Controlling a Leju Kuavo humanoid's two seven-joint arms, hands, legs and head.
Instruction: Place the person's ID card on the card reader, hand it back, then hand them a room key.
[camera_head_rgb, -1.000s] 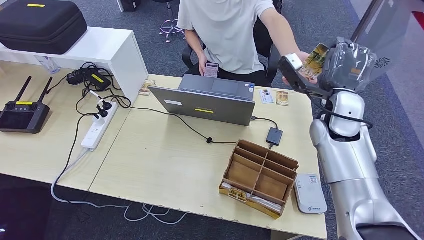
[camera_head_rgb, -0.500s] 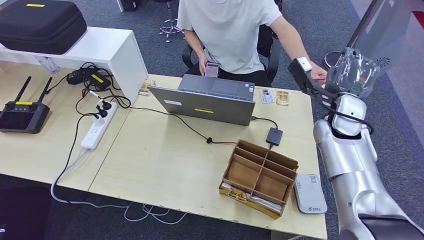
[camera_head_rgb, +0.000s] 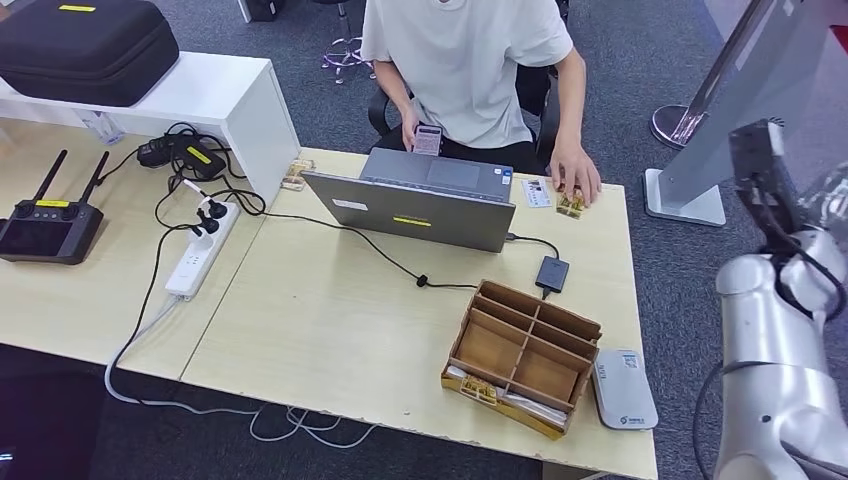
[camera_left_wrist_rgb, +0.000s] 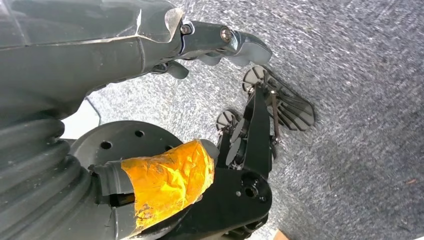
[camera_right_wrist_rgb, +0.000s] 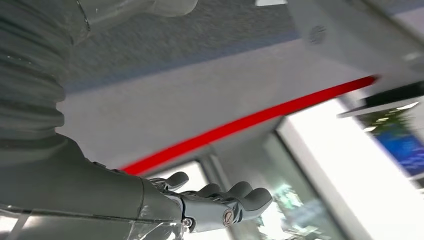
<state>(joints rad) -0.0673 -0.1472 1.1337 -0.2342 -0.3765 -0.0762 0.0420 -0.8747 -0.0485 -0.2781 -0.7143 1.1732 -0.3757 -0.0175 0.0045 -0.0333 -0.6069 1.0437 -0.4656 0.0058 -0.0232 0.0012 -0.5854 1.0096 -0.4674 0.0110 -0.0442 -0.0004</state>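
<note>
Resting a hand (camera_head_rgb: 576, 178) on a card (camera_head_rgb: 570, 204) at the desk's (camera_head_rgb: 330, 320) far edge, the person sits behind the laptop (camera_head_rgb: 415, 205). The card reader (camera_head_rgb: 624, 388) lies beside the wooden organiser (camera_head_rgb: 522, 352). Right hand (camera_right_wrist_rgb: 220, 200) raised, fingers apart, empty; left hand (camera_left_wrist_rgb: 220, 42) empty, fingers loosely extended.

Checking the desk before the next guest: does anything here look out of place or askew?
Two things. The wooden divider tray sits skewed, one corner close to the near edge of the table. The card reader lies at that same edge, its near end a little short of it.
</note>
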